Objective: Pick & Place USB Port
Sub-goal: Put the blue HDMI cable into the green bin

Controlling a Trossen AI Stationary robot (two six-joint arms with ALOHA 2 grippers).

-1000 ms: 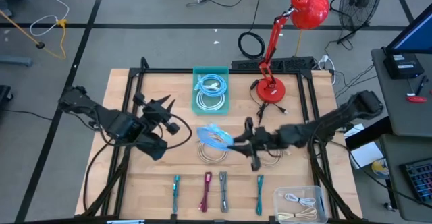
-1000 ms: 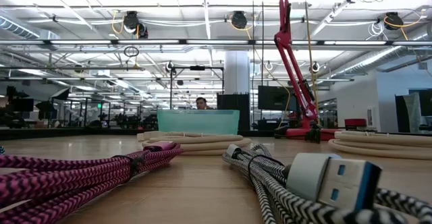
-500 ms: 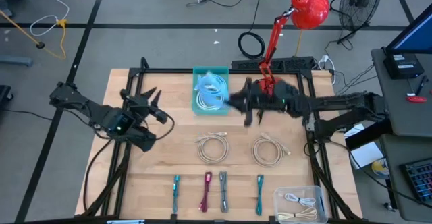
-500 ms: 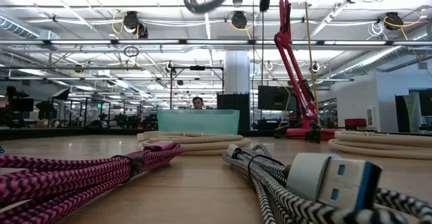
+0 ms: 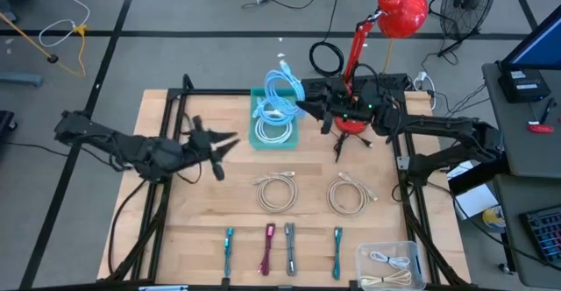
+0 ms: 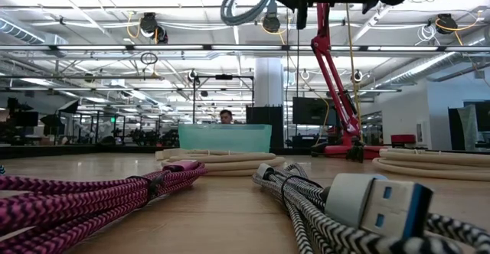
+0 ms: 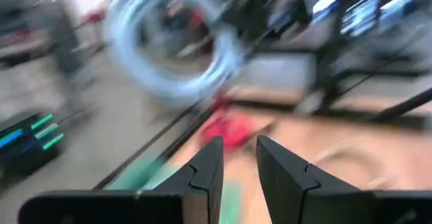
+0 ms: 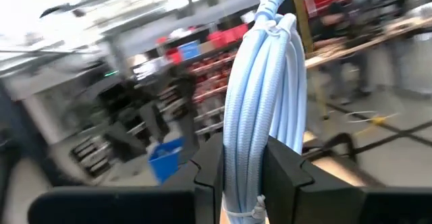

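A light blue coiled USB cable [image 5: 285, 89] is in my right gripper [image 5: 304, 109], which is shut on it high above the teal tray [image 5: 258, 94] at the table's far middle. The coil also shows at the top of the low view [image 6: 243, 0] and in the right wrist view [image 8: 263, 82]. The tray holds another pale coil [image 5: 273, 131]. My left gripper [image 5: 226, 144] is open and empty over the table's left half, its fingers [image 7: 209, 170] pointing toward the tray. My right gripper pinches the coil's bundled strands [image 8: 248, 158] between its two fingers, across the bundle at one side of the loop. The fingers come about level from the table's right. The coil stands out beyond the fingers, lifted clear of tray and table.
A red desk lamp [image 5: 353, 116] stands right behind my right gripper. Two beige coiled cables [image 5: 276, 192] [image 5: 351, 195] lie mid-table. Several bundled cables [image 5: 267, 249] lie along the near edge. A clear box [image 5: 390, 265] with cables sits at the near right corner.
My right gripper has carried the blue coil from the table's middle up and toward the far edge, to above the teal tray. The coil has been lifted well clear and has turned with the gripper. The beige coils have stayed in place.
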